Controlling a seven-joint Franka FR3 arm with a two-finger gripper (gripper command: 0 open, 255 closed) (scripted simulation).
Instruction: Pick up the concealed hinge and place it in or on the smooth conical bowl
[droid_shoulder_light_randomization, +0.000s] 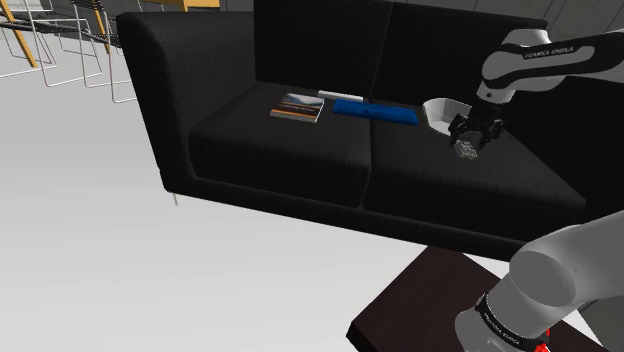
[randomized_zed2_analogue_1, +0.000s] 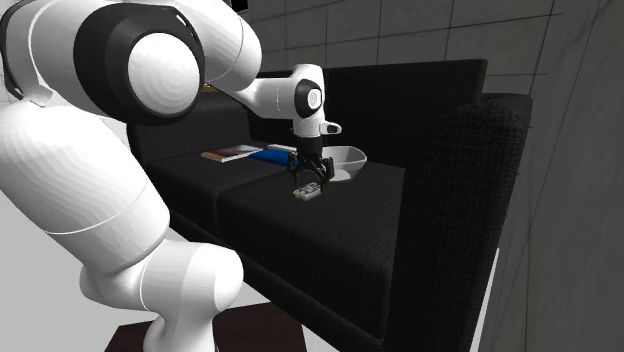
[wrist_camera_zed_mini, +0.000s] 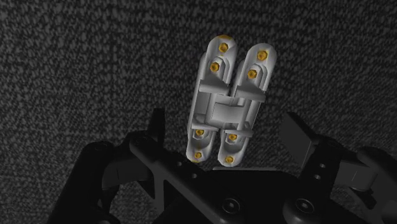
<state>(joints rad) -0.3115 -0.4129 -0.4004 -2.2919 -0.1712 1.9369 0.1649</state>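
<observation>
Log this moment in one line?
pincer open over hinge | hinge flat on sofa cushion, ungripped | bowl close by

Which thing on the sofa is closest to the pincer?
The hinge, silvery with gold screws: it lies within the open pincer, untouched. The white bowl sits nearby; the book and blue panel lie farther off.

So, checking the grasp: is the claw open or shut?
Open: the claw straddles the hinge, fingers touching neither side.
</observation>
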